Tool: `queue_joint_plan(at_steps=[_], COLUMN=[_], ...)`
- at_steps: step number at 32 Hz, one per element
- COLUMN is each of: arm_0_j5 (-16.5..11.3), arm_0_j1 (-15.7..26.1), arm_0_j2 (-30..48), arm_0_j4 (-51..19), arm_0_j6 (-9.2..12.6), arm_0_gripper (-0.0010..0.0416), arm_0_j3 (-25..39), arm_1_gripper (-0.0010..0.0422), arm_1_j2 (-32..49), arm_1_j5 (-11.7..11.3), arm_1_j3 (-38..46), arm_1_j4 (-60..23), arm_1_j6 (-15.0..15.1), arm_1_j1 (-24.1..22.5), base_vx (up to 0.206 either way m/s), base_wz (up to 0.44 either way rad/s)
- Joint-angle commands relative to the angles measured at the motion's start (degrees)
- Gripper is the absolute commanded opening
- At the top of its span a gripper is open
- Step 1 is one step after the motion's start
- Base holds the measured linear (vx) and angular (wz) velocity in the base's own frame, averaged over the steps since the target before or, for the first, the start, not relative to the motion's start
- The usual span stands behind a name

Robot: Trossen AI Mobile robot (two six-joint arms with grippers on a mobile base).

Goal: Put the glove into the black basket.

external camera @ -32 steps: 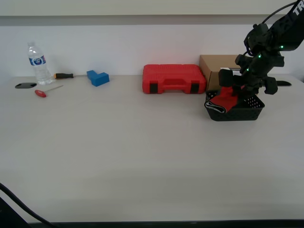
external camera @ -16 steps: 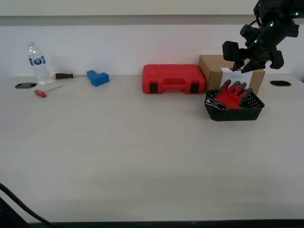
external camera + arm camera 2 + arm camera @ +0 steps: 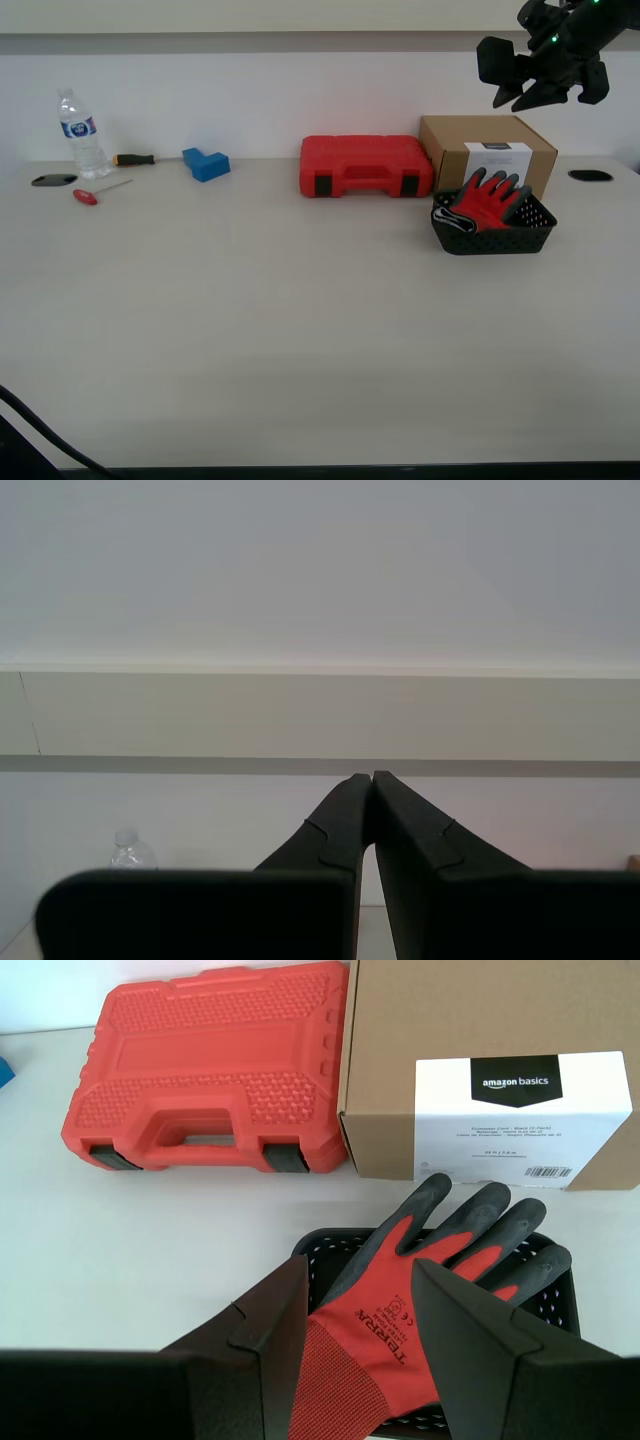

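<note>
The red glove (image 3: 487, 200) with dark grey fingertips lies in the black basket (image 3: 495, 240), its fingers leaning over the rim toward the cardboard box. My first gripper (image 3: 520, 80) hangs high above the box and basket, open and empty. In the first wrist view its open jaws (image 3: 358, 1272) frame the glove (image 3: 440, 1255) and the basket's rim (image 3: 322, 1245) from above, apart from both. My second gripper (image 3: 372, 778) is shut and empty, pointing at the wall; it does not show in the exterior view.
A brown cardboard box (image 3: 487, 140) stands right behind the basket, a red tool case (image 3: 365, 165) beside it toward the exterior view's left. A water bottle (image 3: 80, 135), two screwdrivers (image 3: 133, 159) and a blue block (image 3: 206, 163) lie at the far left.
My first gripper has let go of the glove and risen up and away from the basket. The glove has settled in the basket with its fingers spread over the rim.
</note>
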Motion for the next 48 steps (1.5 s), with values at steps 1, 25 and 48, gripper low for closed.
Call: queue_joint_plan(at_steps=[1, 25, 48], arm_0_j5=[-0.2, -0.2, -0.2], arm_0_j1=[0.04, 0.04, 0.04], arm_0_j2=[-0.04, -0.04, -0.04], arm_0_j4=[0.07, 0.11, 0.09], arm_0_j6=[-0.17, -0.17, -0.17], arm_0_gripper=[0.0143, 0.0142, 0.0144], arm_0_j3=[0.07, 0.07, 0.07], arm_1_gripper=[0.0, 0.0, 0.0], arm_1_j2=[0.02, 0.02, 0.02], arm_1_j5=[-0.04, -0.04, -0.04], arm_1_j3=[0.02, 0.02, 0.02], arm_1_j4=[0.33, 0.33, 0.33], arm_1_j6=[0.0, 0.02, 0.0], arm_1_j1=[0.02, 0.02, 0.0], base_vx=[0.0, 0.0, 0.0], base_wz=[0.0, 0.0, 0.0])
